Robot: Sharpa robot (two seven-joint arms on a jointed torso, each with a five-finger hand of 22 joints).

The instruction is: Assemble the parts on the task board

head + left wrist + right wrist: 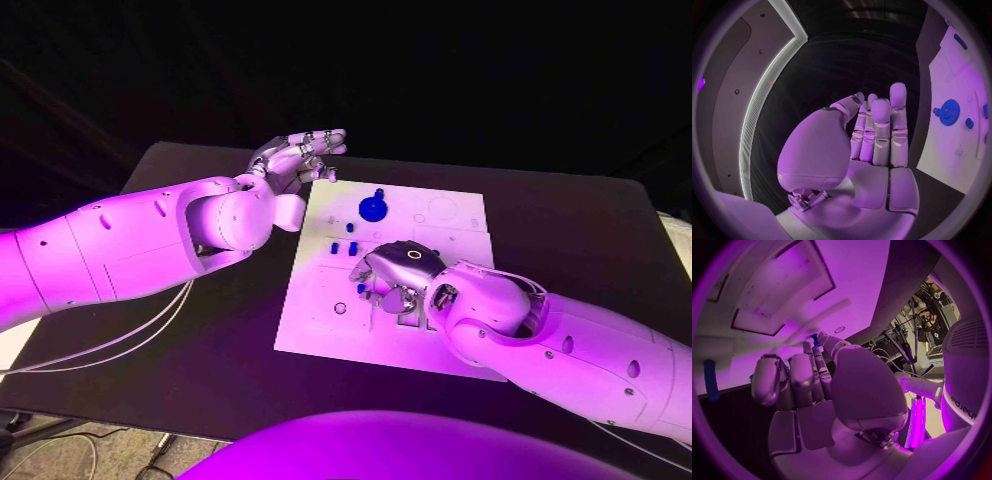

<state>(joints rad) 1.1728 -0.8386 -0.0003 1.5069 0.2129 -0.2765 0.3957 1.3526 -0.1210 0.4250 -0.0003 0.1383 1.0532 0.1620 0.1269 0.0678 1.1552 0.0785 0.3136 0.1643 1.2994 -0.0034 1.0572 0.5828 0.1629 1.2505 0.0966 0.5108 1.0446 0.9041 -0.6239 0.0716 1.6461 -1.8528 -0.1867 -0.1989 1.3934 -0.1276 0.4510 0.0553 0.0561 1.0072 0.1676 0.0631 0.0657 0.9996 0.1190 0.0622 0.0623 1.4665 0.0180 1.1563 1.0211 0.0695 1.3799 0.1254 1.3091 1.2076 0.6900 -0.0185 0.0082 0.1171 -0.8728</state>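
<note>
Leftward, left hand (299,155) raised off the task board (325,325) at its far left corner, fingers straight and together, holding nothing. Blue gear (374,209) near the board's far edge; midboard, small blue pegs (342,248) near right hand (397,275). Right hand low over the board; grasp cannot be told. Could knock pegs if swept. Open black table (577,220) rightward.

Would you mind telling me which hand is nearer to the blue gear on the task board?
Left. The left hand hovers off the task board beside the blue gear; the right hand hovers further down the board.
</note>
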